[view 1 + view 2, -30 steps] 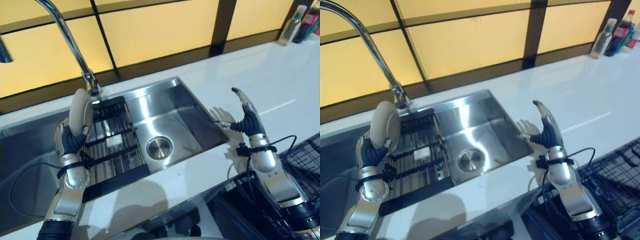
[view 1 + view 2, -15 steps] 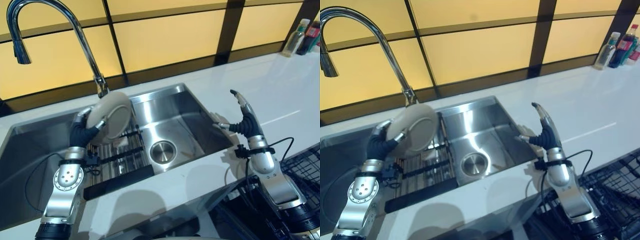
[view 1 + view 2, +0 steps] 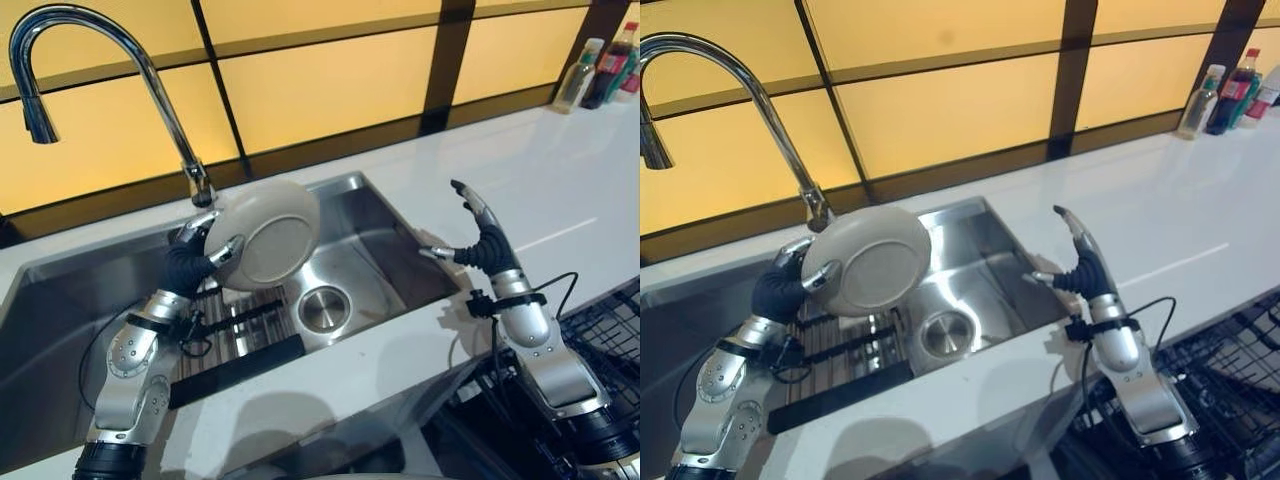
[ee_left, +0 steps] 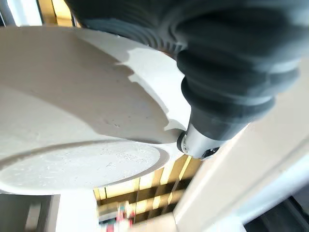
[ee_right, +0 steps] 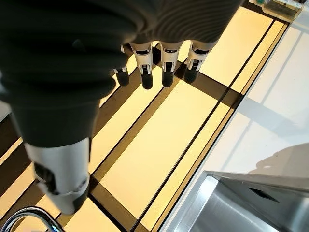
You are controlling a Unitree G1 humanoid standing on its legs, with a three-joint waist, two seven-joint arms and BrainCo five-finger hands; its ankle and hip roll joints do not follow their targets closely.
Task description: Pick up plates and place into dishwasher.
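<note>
The left hand [image 3: 190, 268] holds a pale round plate [image 3: 270, 235] in the air over the steel sink [image 3: 375, 255], close under the base of the tall curved faucet [image 3: 150, 70]. Its fingers [image 3: 227, 249] and thumb are clamped on the plate's near rim, fingers on one face and thumb on the other, so the disc stands out past the fingertips, tilted on edge with its underside toward the head camera. In the left wrist view the plate [image 4: 82, 121] spreads wide right against the dark cover, with the thumb pressed to its surface. A rim pinch like this looks chosen to keep the plate nearly upright, which would suit slotting it into a rack later.

Below the plate lies a black slatted drying rack [image 3: 235, 330] across the sink's middle, with the round drain [image 3: 322, 305] beside it.

The right hand [image 3: 1080, 265] is raised over the white counter [image 3: 560, 170] at the sink's right edge, fingers straight and spread, thumb out, holding nothing; it seems ready to receive the plate. The dark wire dishwasher rack [image 3: 610, 330] lies at the robot's lower right, well apart from the plate, so the carry is not yet finished
</note>
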